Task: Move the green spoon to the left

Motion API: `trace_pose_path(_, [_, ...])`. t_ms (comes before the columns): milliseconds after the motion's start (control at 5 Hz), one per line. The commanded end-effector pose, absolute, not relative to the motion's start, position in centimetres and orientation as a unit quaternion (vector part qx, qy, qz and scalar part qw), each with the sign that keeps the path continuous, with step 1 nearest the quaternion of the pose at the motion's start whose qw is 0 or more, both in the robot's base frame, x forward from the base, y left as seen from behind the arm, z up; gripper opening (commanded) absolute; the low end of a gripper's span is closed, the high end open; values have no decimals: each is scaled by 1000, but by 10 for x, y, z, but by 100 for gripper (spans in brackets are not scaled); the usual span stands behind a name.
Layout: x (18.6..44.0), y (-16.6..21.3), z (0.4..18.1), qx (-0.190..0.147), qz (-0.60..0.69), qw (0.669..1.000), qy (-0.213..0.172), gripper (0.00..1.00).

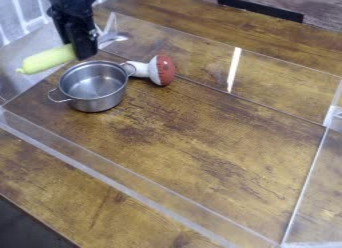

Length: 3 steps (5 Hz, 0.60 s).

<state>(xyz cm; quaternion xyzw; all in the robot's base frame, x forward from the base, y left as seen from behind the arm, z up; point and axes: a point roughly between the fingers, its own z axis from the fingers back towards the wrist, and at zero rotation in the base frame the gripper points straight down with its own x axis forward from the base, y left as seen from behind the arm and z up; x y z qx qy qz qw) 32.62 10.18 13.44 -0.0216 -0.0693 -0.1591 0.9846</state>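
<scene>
Yellow-green is what I look for first, and I find the green spoon at the far left of my view, its thick handle angled above the wood, with its right end hidden behind the black end effector. From my feed the end effector points straight down and its fingers are drawn together on that hidden end of the spoon; I cannot make out the bowl itself.

Just in front of it sits a small steel pot, open and empty, with a loop handle on its left side. Beside the pot to the right lies a toy mushroom with a white stem and a red cap, the cap pointing right. Both lie close to the end effector, the pot nearly under it.

The pot and the mushroom rest on a dark, worn wooden counter with visible plank seams. A low clear plastic wall fences the working area, and a bright streak of glare shows on its far side. At the top left edge I see pale vertical bars, too blurred to identify.
</scene>
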Motion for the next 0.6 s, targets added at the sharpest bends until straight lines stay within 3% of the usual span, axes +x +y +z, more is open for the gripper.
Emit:
trace_pose_path(0, [323, 108, 171, -1, -149, 981, -124, 0])
trace_pose_path(400, [325, 94, 160, -26, -141, 981, -134, 0])
